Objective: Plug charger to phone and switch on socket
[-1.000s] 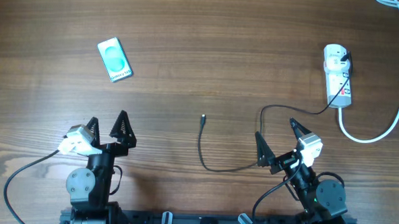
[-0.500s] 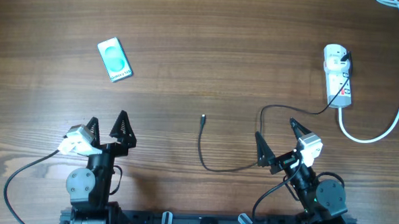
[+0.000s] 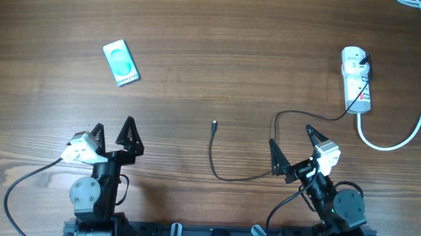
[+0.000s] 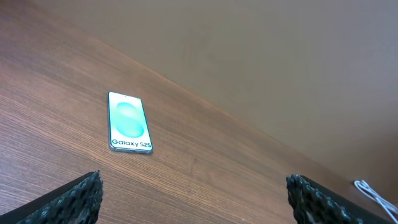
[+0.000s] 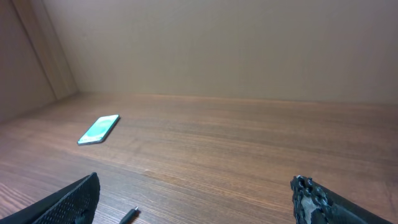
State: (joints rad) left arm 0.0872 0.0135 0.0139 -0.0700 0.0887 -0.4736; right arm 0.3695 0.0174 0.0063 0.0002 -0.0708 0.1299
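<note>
Presently we hold nothing: left gripper (image 3: 113, 125) and right gripper (image 3: 290, 136) both gape open.
Listed: phone (image 3: 120, 63) far-left; charger (image 3: 211, 150) plugged into socket (image 3: 356, 80), tip loose.

Phone (image 3: 120, 63) left, socket (image 3: 356, 80) right, well apart on the bench (image 3: 213, 47).
Charger (image 3: 210, 150) trails between them, its plug in the socket.

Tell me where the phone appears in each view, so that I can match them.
Overhead: phone in the upper left.
Left wrist: phone left of centre, its "Galaxy" end nearest the camera.
Right wrist: phone at the far left, mid height.
Shared landmark: the wooden table it lies on.
</note>
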